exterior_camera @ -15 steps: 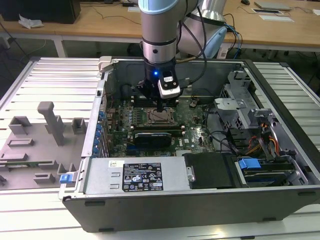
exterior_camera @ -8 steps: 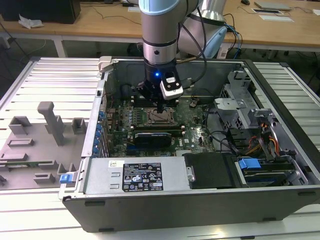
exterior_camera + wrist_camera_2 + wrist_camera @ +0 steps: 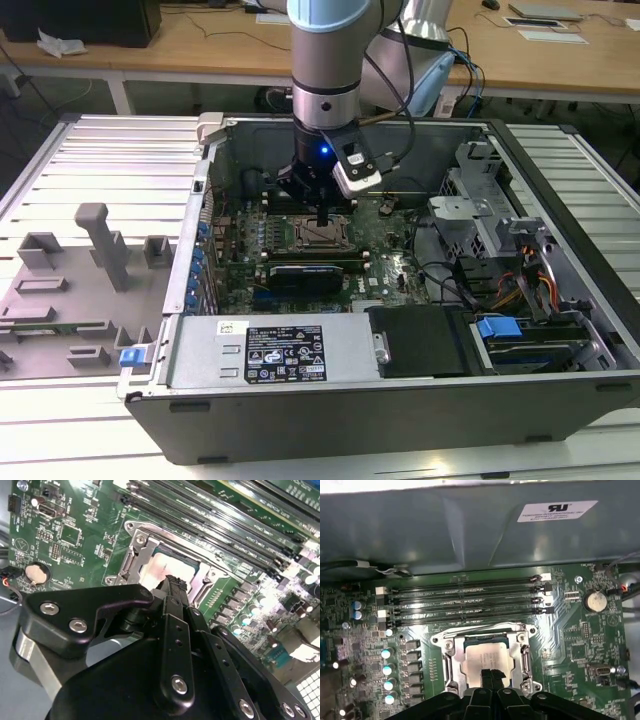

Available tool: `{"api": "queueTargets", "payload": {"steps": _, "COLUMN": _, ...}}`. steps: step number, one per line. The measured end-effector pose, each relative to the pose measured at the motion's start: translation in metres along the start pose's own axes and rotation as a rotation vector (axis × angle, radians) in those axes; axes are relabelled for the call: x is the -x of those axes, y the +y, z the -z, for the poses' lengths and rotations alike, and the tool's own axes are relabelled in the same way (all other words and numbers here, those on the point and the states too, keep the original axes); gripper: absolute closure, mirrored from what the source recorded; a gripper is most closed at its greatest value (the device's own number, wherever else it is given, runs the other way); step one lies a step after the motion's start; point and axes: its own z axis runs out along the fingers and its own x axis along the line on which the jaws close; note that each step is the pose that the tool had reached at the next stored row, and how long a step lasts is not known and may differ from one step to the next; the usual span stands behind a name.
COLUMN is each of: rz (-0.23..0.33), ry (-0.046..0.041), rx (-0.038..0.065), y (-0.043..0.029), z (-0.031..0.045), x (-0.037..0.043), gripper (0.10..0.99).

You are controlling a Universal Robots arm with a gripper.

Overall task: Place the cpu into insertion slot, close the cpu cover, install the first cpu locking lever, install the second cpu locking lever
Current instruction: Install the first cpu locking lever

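Silvery cpu point(image 3: 482, 661) seated in the slot point(image 3: 451, 667) at lower centre of the first wrist view, cover point(image 3: 522, 652) down. Gripper point(image 3: 490, 676), fingers together, hides its lower edge.

**Gripper over the seated chip**

The black gripper point(image 3: 172, 582) hangs with its fingers pressed together just above the chip point(image 3: 170, 570), which sits in its socket point(image 3: 134, 560) with the metal cover point(image 3: 142, 547) framing it. Long memory slots point(image 3: 210, 515) run beside the socket on the green board point(image 3: 75, 535).
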Motion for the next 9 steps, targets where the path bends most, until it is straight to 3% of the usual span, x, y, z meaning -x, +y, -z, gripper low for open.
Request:
{"api": "queueTargets", "payload": {"steps": 5, "rz": 0.001, "ry": 0.0016, "rx": -0.001, "y": 0.0002, "z": 0.0058, "x": 0.0004, "gripper": 0.98}}
{"api": "queueTargets", "payload": {"steps": 9, "rz": 0.001, "ry": 0.0015, "rx": -0.001, "y": 0.0003, "z": 0.0062, "x": 0.0004, "gripper": 0.98}}
